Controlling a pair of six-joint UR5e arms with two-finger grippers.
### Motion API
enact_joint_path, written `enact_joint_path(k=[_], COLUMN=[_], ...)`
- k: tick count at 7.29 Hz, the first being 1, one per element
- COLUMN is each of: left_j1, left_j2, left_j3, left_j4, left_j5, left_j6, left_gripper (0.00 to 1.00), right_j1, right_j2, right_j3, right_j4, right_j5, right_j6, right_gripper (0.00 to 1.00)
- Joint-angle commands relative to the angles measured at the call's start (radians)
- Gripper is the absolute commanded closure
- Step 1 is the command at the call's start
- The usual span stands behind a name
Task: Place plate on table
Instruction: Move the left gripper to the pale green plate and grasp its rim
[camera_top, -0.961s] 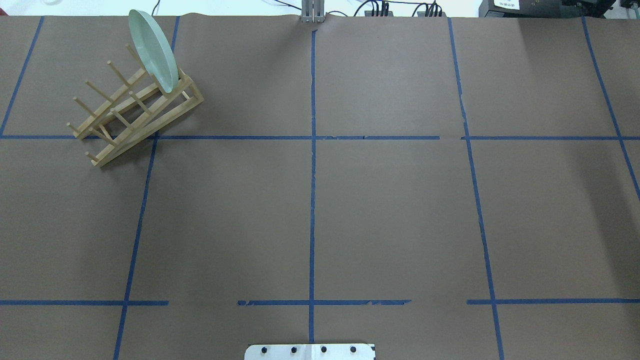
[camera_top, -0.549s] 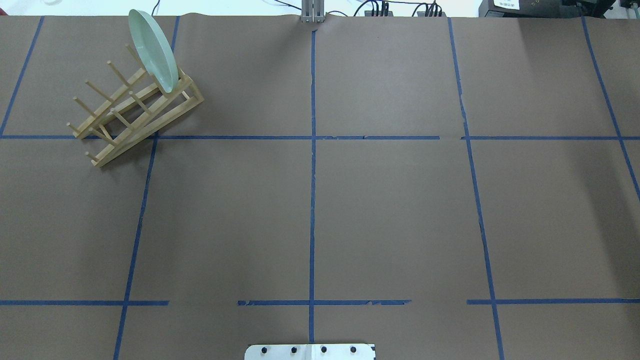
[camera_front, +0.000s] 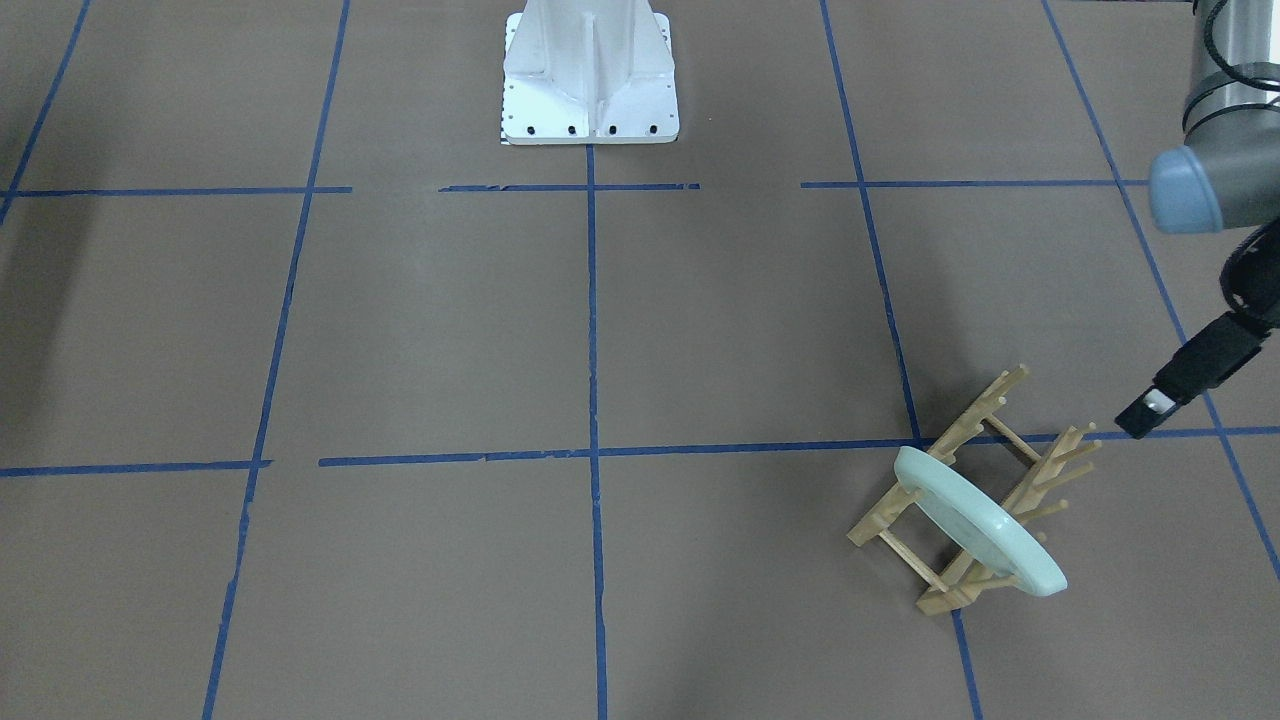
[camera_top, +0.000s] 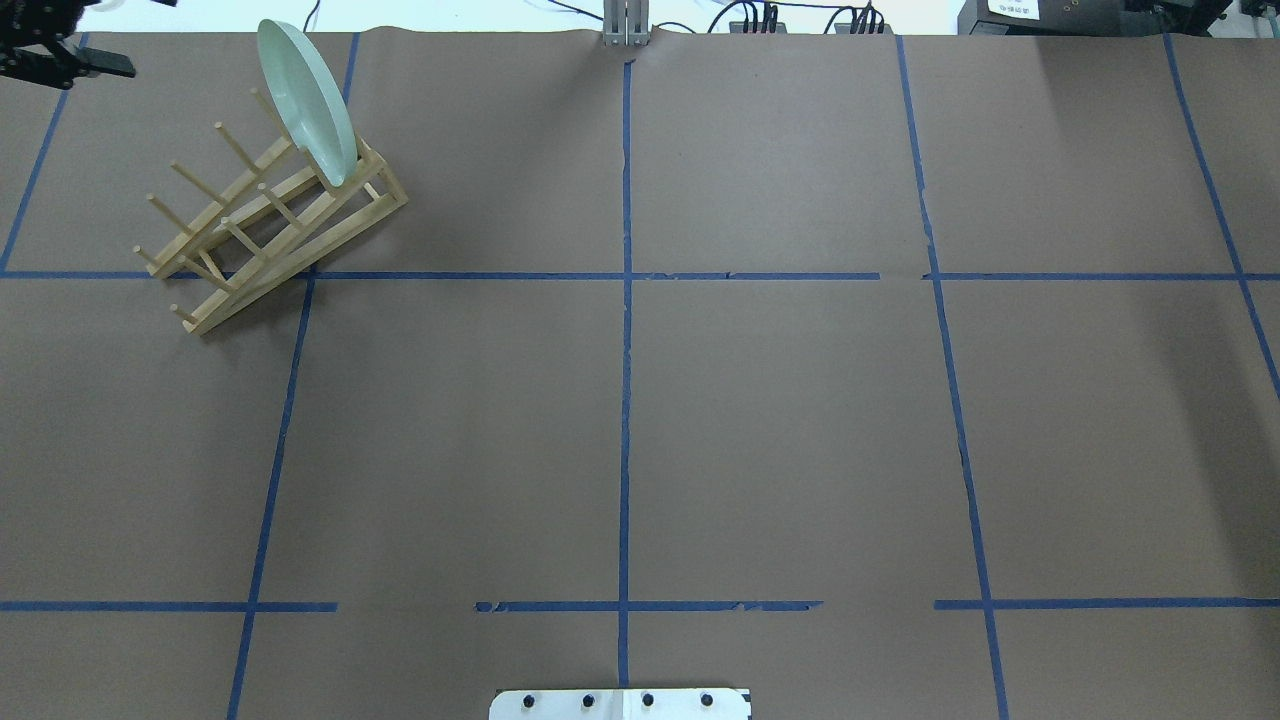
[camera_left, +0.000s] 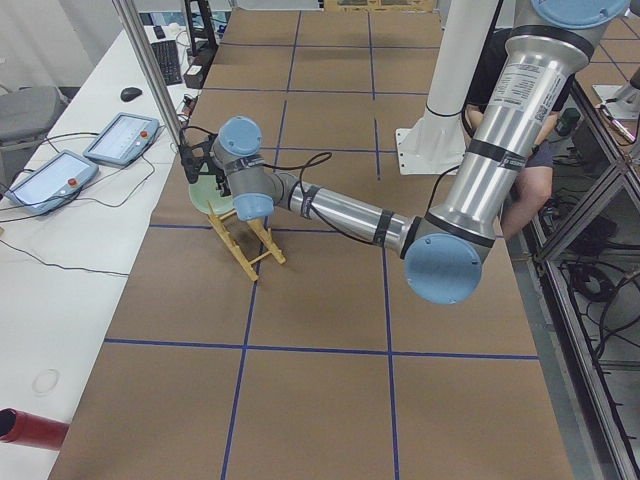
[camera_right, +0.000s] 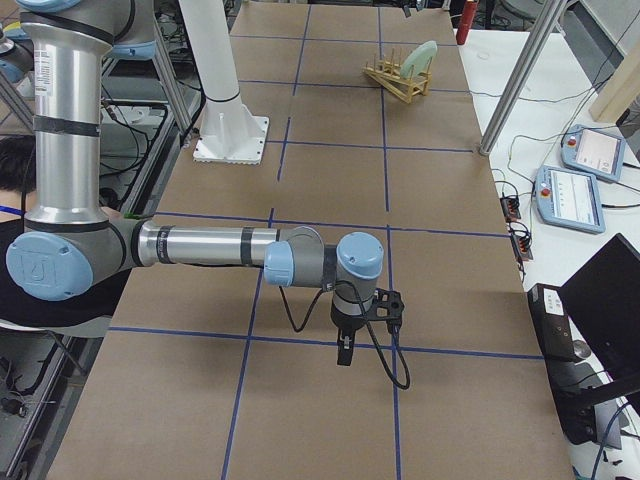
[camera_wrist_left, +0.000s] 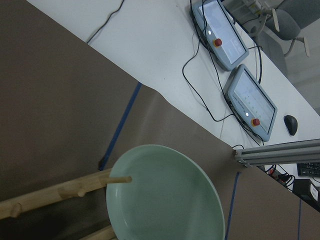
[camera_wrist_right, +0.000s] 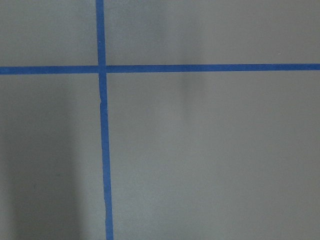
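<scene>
The pale mint-green plate (camera_top: 305, 100) stands on edge in the far end slot of a wooden peg rack (camera_top: 265, 225) on the brown table (camera_top: 780, 420). It also shows in the front view (camera_front: 980, 522) and fills the lower left wrist view (camera_wrist_left: 170, 197). My left gripper (camera_top: 150, 35) hovers at the far left corner, left of the plate and apart from it. Its jaws look open and empty, and one finger (camera_front: 1150, 408) shows near the rack. My right gripper (camera_right: 345, 350) hangs over bare table far from the plate; it is open.
The white robot base (camera_front: 590, 75) stands at the near middle edge. Blue tape lines (camera_wrist_right: 102, 150) cross the table. Two teach pendants (camera_wrist_left: 235, 65) and cables lie on the white bench beyond the table's far edge. A metal post (camera_top: 625, 25) stands at the far edge.
My left gripper has come into the overhead view at the top left corner. The plate and rack have not moved.
</scene>
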Motion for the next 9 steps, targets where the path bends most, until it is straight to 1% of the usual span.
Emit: enact_joint_path(k=[1, 2, 3, 4, 5, 6, 7, 8, 9], left_j1=[0.042, 0.043, 0.06, 0.078, 0.086, 0.112, 0.121, 0.121, 0.12], left_j2=[-0.11, -0.14, -0.179, -0.185, -0.188, -0.188, -0.188, -0.19, -0.19], left_j3=[0.12, 0.153, 0.205, 0.218, 0.221, 0.221, 0.221, 0.221, 0.221], left_j4=[-0.009, -0.009, -0.01, -0.012, -0.012, -0.033, -0.038, -0.038, -0.038], left_j5=[0.0, 0.001, 0.032, 0.058, 0.061, 0.104, 0.109, 0.109, 0.11], left_j6=[-0.041, -0.043, -0.041, -0.04, -0.037, -0.036, -0.036, -0.038, -0.038], left_gripper=[0.0, 0.0, 0.0, 0.0, 0.03, 0.08, 0.11, 0.18, 0.34], right_j1=[0.0, 0.0, 0.0, -0.001, 0.0, 0.0, -0.001, 0.0, 0.0], right_j2=[0.0, 0.0, 0.0, 0.0, 0.0, 0.0, 0.0, 0.0, 0.0], right_j3=[0.0, 0.0, 0.0, 0.0, 0.0, 0.0, 0.0, 0.0, 0.0], right_j4=[0.0, 0.0, 0.0, 0.0, 0.0, 0.0, 0.0, 0.0, 0.0], right_j5=[0.0, 0.0, 0.0, 0.0, 0.0, 0.0, 0.0, 0.0, 0.0], right_j6=[0.0, 0.0, 0.0, 0.001, 0.0, 0.0, 0.0, 0.0, 0.0], right_gripper=[0.0, 0.0, 0.0, 0.0, 0.0, 0.0, 0.0, 0.0, 0.0])
